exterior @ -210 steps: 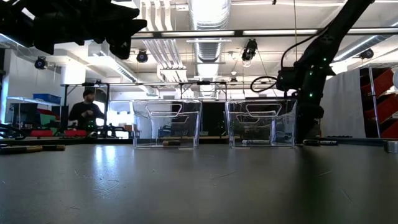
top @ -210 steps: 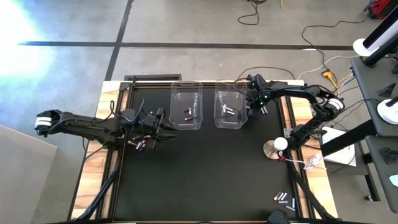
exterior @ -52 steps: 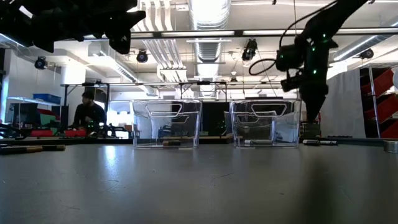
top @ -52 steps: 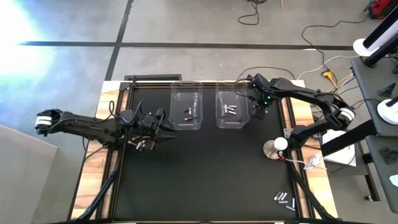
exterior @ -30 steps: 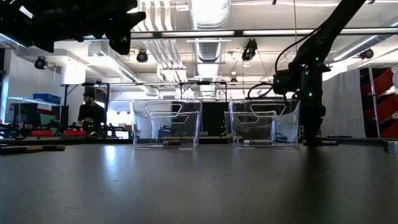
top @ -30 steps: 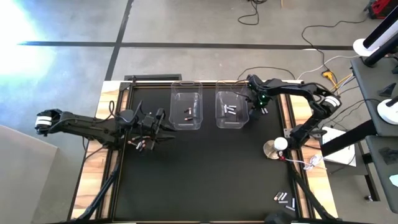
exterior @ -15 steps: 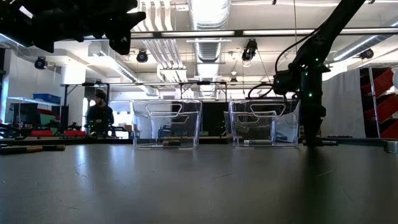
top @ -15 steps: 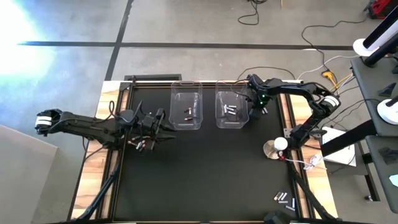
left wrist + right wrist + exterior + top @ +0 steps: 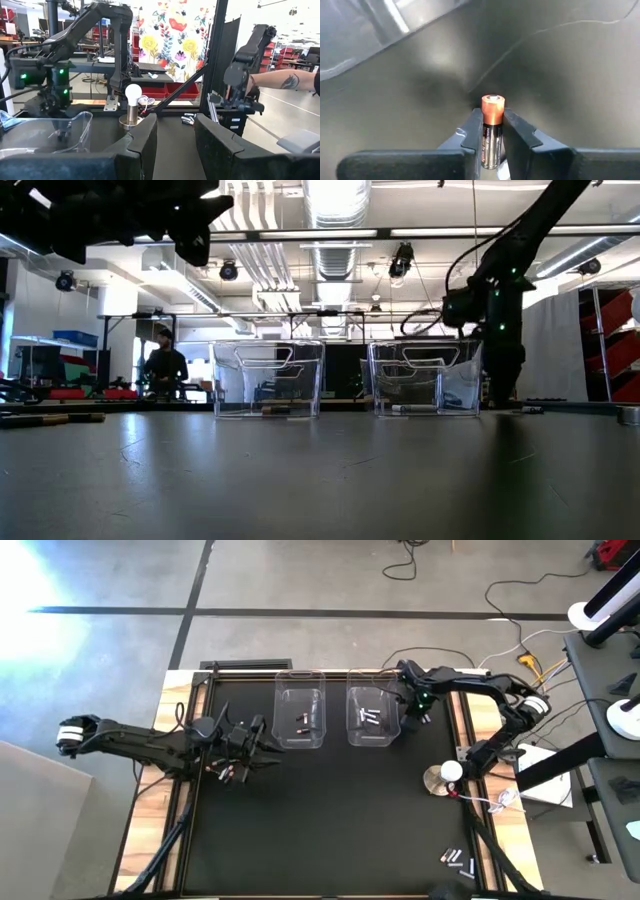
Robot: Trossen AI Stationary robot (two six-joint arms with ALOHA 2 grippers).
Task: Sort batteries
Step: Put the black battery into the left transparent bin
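Standing over the counter (image 9: 330, 810) just beside the right-hand bin (image 9: 372, 718), the right tool (image 9: 491, 135) clamps one battery (image 9: 491, 131) mid-body, a light, rigid, slippery cylinder best pinched across its sides; the left tool (image 9: 175, 132) waits, parted.

Two bins stand side by side at the far middle of the worktop (image 9: 320, 820), the left bin (image 9: 300, 720) and the right bin (image 9: 372, 718) each holding batteries (image 9: 304, 723). The right tool (image 9: 414, 712) sits just right of the right bin; the left tool (image 9: 250, 748) sits left of the left bin. Loose batteries (image 9: 455, 860) lie near right.
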